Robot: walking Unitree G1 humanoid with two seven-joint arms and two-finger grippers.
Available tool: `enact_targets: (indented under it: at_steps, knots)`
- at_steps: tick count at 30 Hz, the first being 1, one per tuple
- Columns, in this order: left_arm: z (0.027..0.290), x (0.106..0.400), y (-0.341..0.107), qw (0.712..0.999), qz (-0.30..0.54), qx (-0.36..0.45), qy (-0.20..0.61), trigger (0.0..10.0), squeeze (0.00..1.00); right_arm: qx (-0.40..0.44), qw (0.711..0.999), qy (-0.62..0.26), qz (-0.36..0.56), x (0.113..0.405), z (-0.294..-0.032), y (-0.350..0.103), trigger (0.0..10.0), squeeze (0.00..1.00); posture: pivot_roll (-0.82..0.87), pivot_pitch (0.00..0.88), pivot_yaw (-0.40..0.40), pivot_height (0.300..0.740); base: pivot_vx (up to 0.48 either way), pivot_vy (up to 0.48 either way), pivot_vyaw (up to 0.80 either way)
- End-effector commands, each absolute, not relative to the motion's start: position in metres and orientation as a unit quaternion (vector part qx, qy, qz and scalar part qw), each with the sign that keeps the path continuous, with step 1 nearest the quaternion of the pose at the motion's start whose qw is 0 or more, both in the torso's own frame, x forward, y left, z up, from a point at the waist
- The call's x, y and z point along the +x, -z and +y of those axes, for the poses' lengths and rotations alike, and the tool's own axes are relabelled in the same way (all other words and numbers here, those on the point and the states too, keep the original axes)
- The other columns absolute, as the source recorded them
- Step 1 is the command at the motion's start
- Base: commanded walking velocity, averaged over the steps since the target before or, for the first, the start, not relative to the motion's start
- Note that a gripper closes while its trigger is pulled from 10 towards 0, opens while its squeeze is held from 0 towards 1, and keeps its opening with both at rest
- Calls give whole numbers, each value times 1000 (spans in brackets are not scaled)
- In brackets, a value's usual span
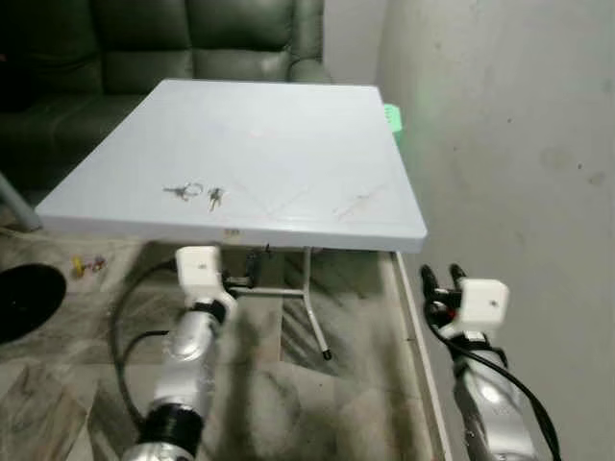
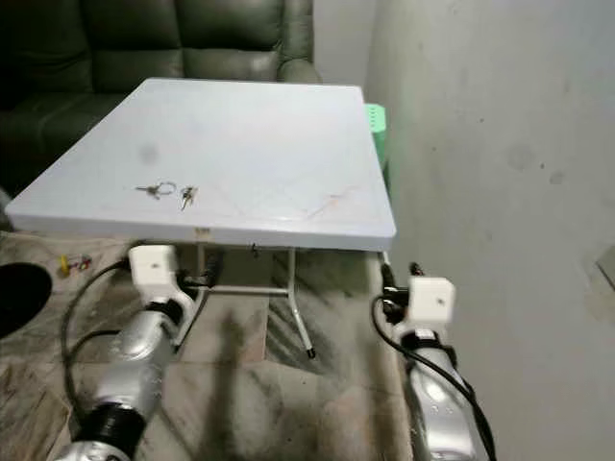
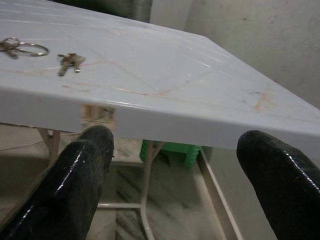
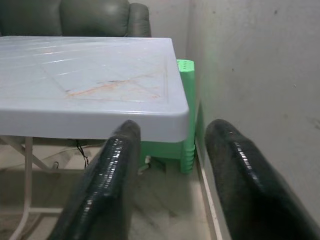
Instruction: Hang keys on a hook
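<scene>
Head views: keys [image 1: 195, 193] lay loose on the white table [image 1: 288, 125], near its front edge toward the robot's left, a ring bunch with a smaller pair just beside it. Left gripper [image 1: 231, 279] sat just in front of that front edge, out from the keys; right gripper [image 1: 442, 288] was off the table's front right corner, by the wall [image 1: 509, 144]. Left wrist view: fingers [image 3: 82, 170] apart, empty, table edge just ahead. Right wrist view: fingers [image 4: 107, 175] apart, empty, green stool [image 4: 184, 115] behind the table. No hook was spotted; pickup and hanging were all left to do.
</scene>
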State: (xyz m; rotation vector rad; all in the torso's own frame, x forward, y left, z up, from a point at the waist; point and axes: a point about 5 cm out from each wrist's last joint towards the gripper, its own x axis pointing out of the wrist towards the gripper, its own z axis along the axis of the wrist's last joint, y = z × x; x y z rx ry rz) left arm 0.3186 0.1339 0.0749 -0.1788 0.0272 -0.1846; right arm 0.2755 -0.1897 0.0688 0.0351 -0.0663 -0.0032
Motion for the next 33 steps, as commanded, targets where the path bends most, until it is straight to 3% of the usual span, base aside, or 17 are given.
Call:
enact_targets:
  at_steps: [1, 27, 29, 30, 33]
  knots:
    - [140, 322, -82, 993, 4, -83, 85, 10000, 0, 10, 999, -8, -48, 280, -186, -78, 10000, 1000, 45, 0, -56, 740, 0, 0, 0]
    - [139, 321, -81, 994, 16, -70, 82, 10000, 0, 12, 998, -18, -60, 276, -184, -82, 10000, 1000, 49, 0, -62, 740, 0, 0, 0]
    - [139, 321, -82, 994, 16, -71, 81, 10000, 0, -2, 999, -15, -51, 276, -185, -81, 10000, 953, 49, 0, -62, 740, 0, 0, 0]
    - [139, 322, -82, 994, 17, -73, 80, 10000, 0, -2, 999, -11, -47, 276, -185, -80, 10000, 0, 49, 0, -62, 740, 0, 0, 0]
    - [139, 322, -83, 994, 17, -77, 78, 10000, 0, 0, 999, -8, -40, 277, -185, -79, 10000, 0, 49, 0, -63, 740, 0, 0, 0]
